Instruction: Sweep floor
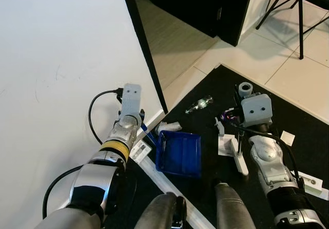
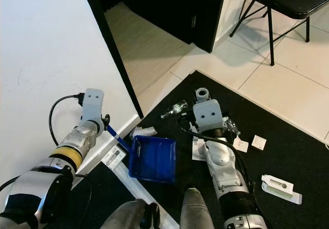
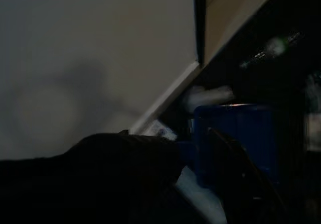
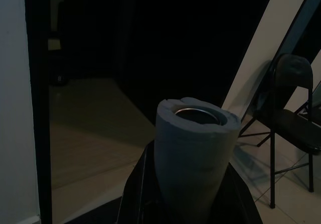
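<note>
A blue dustpan (image 1: 179,153) lies on the black mat (image 1: 308,136) by the wall's base. Its thin blue handle (image 2: 117,135) runs up into my left gripper (image 1: 142,125), which is shut on it. My right gripper (image 4: 188,184) is shut on a grey foam-wrapped broom handle (image 1: 245,89) that stands upright over the mat. The white brush part (image 1: 237,154) reaches the mat below that wrist. Litter lies around: a clear plastic bottle (image 1: 199,105), crumpled white paper (image 1: 167,126) just beyond the dustpan, and a coloured wrapper (image 1: 229,116).
A white wall (image 1: 61,59) and a black door frame (image 1: 146,49) stand on my left, with a dark room behind. A folding chair (image 2: 288,3) is at the far right on pale tiles. White cards (image 2: 258,141) and a white packet (image 2: 280,186) lie on the mat. My legs (image 1: 226,203) show below.
</note>
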### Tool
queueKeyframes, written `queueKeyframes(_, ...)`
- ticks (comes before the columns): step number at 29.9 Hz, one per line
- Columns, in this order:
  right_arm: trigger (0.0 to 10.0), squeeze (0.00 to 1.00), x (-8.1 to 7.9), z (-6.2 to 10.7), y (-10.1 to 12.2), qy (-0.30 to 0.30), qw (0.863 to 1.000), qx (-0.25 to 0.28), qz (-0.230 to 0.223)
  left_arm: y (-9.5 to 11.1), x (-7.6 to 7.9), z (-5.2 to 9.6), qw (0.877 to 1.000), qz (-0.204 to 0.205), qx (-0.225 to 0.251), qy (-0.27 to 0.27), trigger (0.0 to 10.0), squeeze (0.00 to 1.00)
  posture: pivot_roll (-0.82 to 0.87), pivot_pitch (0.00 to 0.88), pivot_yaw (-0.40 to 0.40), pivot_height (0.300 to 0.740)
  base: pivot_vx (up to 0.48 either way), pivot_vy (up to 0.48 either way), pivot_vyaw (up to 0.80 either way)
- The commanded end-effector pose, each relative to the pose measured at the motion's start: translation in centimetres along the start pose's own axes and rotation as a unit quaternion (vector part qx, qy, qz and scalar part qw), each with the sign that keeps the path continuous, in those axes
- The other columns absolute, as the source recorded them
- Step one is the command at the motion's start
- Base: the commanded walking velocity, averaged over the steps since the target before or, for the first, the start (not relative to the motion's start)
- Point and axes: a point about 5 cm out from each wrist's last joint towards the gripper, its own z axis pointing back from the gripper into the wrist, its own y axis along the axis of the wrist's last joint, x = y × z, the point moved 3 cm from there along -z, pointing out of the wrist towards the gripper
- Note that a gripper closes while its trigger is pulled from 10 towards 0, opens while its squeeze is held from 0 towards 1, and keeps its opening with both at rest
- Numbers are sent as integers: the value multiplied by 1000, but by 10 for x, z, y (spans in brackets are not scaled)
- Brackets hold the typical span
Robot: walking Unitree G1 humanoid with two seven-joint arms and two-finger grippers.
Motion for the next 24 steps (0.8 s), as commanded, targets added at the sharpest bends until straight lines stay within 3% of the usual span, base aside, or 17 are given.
queueKeyframes(1, 10000, 0, -2, 2, -1, 2, 1000, 2, -1, 3, 1, 0, 998, 61, -11, -13, 4863, 0, -118, 170, 120, 740, 0, 0, 0)
queueKeyframes(4, 10000, 0, -2, 2, -1, 2, 1000, 2, -1, 6, 1, 0, 997, 75, -11, -18, 4510, 0, -117, 169, 119, 740, 0, 0, 0)
queueKeyframes(5, 10000, 0, -2, 2, -1, 3, 1000, 2, -2, 8, 0, 0, 997, 73, -10, -17, 1098, 0, -115, 169, 118, 740, 0, 0, 0)
queueKeyframes(6, 10000, 0, -2, 2, -1, 3, 1000, 2, -2, 8, 0, 0, 997, 73, -10, -17, 1098, 0, -115, 169, 118, 740, 0, 0, 0)
queueKeyframes(7, 10000, 0, -3, 2, 0, 3, 1000, 2, -2, 8, -1, 0, 997, 71, -11, -15, 0, 0, -115, 169, 118, 740, 0, 0, 0)
queueKeyframes(13, 10000, 0, -3, 2, -1, 4, 1000, 2, -2, 14, 0, 0, 998, 59, 8, -31, 0, 0, -110, 169, 117, 740, 0, 0, 0)
queueKeyframes(15, 10000, 0, -3, 2, -1, 4, 1000, 2, -2, 19, 6, 1, 998, 16, 31, -46, 0, 0, -110, 169, 117, 740, 0, 0, 0)
queueKeyframes(20, 10000, 0, -3, 2, -1, 5, 1000, 2, -2, 24, 14, 3, 996, -36, 59, -64, 0, 0, -112, 169, 117, 740, 0, 0, 0)
queueKeyframes(21, 10000, 0, -3, 2, -1, 4, 1000, 2, -2, 31, 19, 5, 991, -72, 88, -73, 0, 0, -112, 169, 117, 740, 0, 0, 0)
queueKeyframes(24, 10000, 0, -3, 2, 0, 4, 1000, 2, -2, 38, 25, 8, 983, -106, 121, -86, 0, 0, -112, 169, 118, 740, 0, 0, 0)
